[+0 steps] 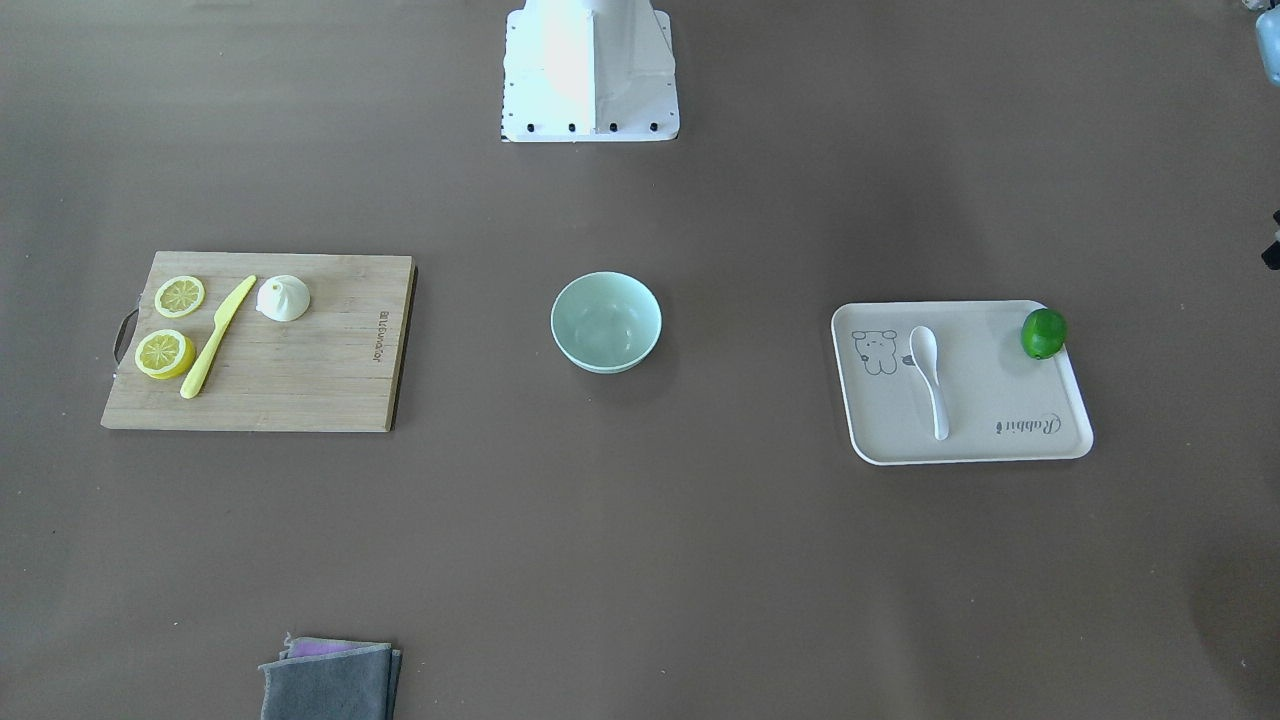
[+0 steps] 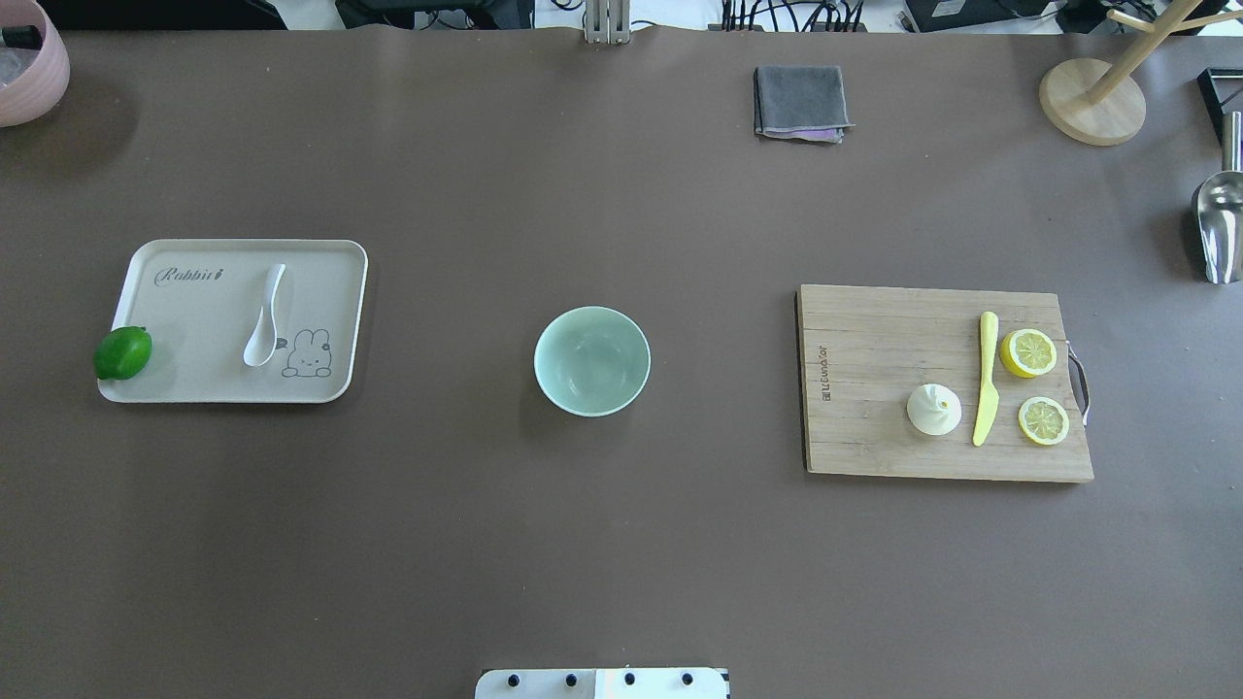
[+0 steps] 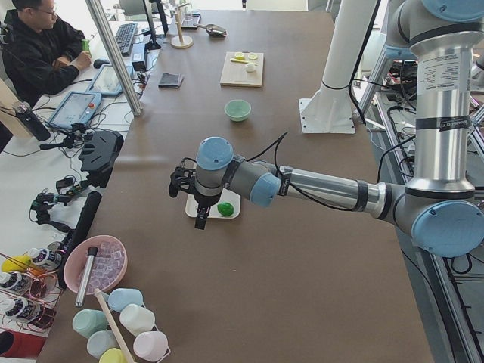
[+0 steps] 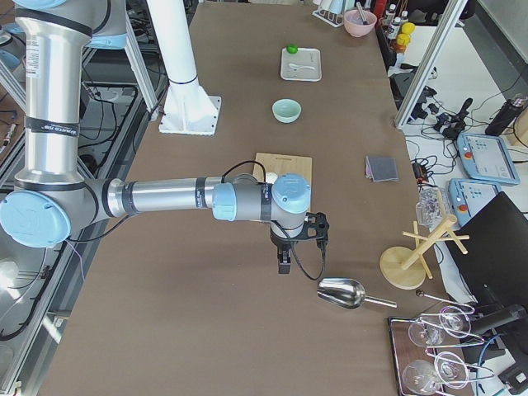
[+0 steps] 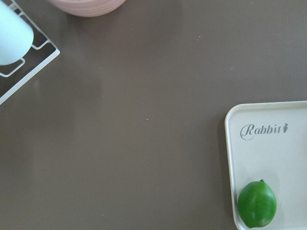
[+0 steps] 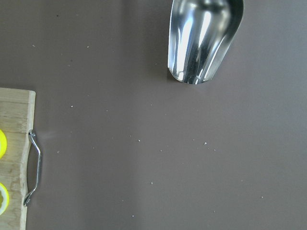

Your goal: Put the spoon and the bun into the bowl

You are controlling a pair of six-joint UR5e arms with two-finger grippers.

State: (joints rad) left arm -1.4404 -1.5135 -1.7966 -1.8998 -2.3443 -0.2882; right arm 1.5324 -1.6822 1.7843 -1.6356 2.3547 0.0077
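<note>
Bowl sits empty in the middle of the tabletop in the front view, spoon flat on the tray, bun on the board — probably one pickup per arm. Overhead, a knife lies just beside the bun, and a lime shares the tray's corner. Side views: left claw and right claw hang beyond tray and board — both spread.

Left tool, right tool hang (both open).
</note>
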